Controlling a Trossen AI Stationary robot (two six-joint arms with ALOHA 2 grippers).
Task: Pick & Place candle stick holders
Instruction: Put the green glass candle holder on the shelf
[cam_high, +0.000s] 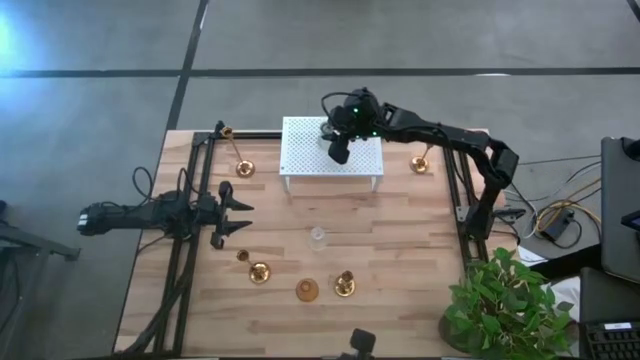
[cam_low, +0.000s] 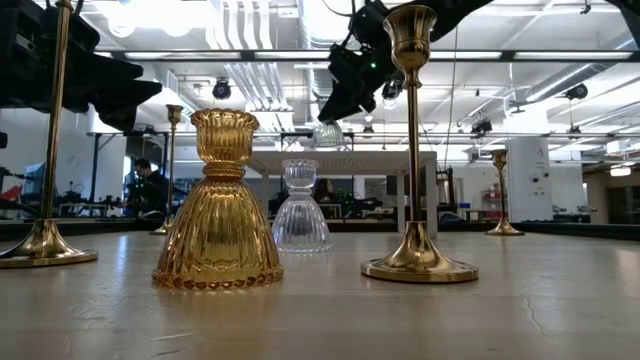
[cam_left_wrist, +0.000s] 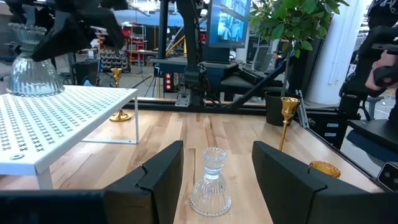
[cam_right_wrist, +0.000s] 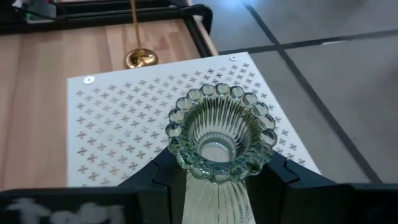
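The right gripper (cam_right_wrist: 214, 177) has its fingers closed on a clear glass candle holder (cam_right_wrist: 219, 140) over the white rack (cam_high: 332, 146). The left gripper (cam_high: 236, 215) waits with its fingers open near the clear glass holder (cam_left_wrist: 211, 185) on the desk (cam_high: 400, 250).

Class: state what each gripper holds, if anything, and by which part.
The right gripper holds a glass holder by its ribbed stem, just below the beaded rim, over the white rack. The left gripper is open, holding nothing.
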